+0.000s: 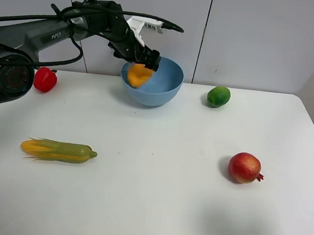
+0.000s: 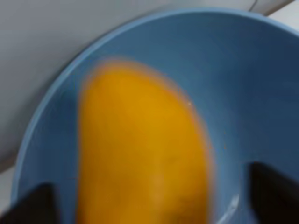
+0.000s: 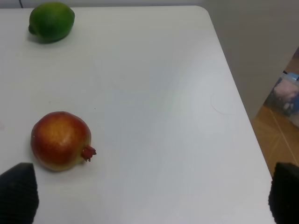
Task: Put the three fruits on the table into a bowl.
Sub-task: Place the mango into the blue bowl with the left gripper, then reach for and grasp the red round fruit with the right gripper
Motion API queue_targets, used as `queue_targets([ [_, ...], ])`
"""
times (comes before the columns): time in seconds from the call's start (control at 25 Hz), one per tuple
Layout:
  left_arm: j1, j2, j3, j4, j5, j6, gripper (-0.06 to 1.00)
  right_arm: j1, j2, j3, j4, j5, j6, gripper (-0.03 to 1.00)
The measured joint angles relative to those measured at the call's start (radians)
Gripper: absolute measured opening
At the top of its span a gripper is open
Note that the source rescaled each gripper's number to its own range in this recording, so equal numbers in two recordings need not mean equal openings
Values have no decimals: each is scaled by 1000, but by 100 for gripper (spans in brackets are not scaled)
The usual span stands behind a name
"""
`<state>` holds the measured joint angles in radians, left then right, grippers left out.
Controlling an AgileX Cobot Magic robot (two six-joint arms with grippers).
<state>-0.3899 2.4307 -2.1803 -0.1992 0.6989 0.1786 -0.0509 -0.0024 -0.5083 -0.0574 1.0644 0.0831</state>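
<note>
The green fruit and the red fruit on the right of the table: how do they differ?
The lime is plain green; the pomegranate is red with a yellowish blush. The pomegranate looks bigger and has a small crown tip; the lime has none. The lime lies near the blue bowl, the pomegranate farther off. Both rest on the white table, outside the bowl.

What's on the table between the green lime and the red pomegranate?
Nothing. Between the lime and the pomegranate there is only bare white table. Both the exterior high view and the right wrist view show this.
</note>
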Motion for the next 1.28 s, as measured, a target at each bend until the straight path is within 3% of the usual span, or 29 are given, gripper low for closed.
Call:
queue_targets([
  [0.04, -4, 0, 0, -8, 4, 3, 88, 0, 0, 0, 0, 0, 0, 100],
  [0.12, -12, -1, 0, -16, 7, 3, 95, 0, 0, 0, 0, 0, 0, 100],
  [0.28, -25, -34, 0, -13, 62, -15, 98, 0, 0, 0, 0, 0, 0, 100],
  [0.56, 0, -198, 0, 86, 229, 12, 98, 0, 0, 0, 0, 0, 0, 100],
  [0.96, 269, -400, 47, 185, 388, 102, 98, 0, 0, 0, 0, 0, 0, 100],
  [1.12, 395, -570, 251, 188, 341, 130, 98, 0, 0, 0, 0, 0, 0, 100],
  [1.28, 493, -805, 540, 183, 250, 134, 98, 0, 0, 0, 0, 0, 0, 100],
])
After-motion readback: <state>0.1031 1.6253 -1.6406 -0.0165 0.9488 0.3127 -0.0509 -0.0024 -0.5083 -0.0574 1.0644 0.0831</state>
